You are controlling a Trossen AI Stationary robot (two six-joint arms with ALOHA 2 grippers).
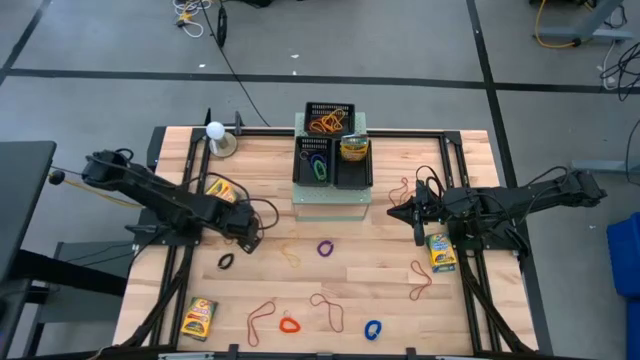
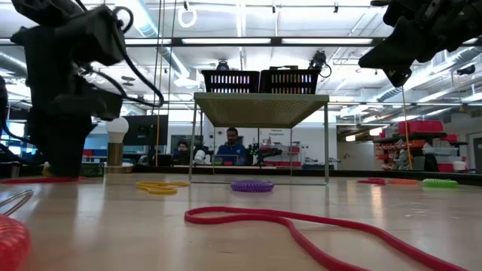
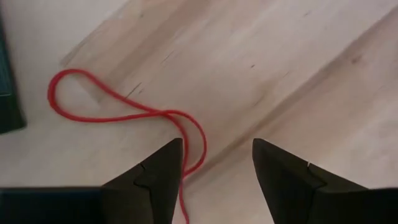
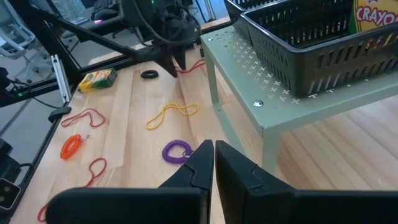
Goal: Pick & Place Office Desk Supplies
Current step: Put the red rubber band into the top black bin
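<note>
My left gripper (image 3: 217,163) is open and low over the table, left of the green box (image 1: 330,200). A thin red rubber band (image 3: 124,112) lies on the wood, and its near end runs between the fingers, close beside one finger (image 3: 163,174). My right gripper (image 4: 213,154) is shut on nothing and raised off the table right of the green box (image 4: 261,81). Lying flat are a purple loop (image 1: 325,248), a black loop (image 1: 225,261), red (image 1: 289,325) and blue (image 1: 373,329) loops, several orange-brown bands and three crayon boxes (image 1: 199,318) (image 1: 441,252) (image 1: 222,190). My left gripper points down at the table with its fingers on either side of the red band's near end (image 3: 185,177). The band lies flat on the wood. Whether the finger beside it touches it, I cannot tell.
Black mesh trays (image 1: 330,145) sit on the pale-green perforated box at the table's far middle, holding bands and a crayon box. A small lamp (image 1: 215,132) stands at the far left. The low view shows a red band (image 2: 301,226) close to the near edge and people beyond the table.
</note>
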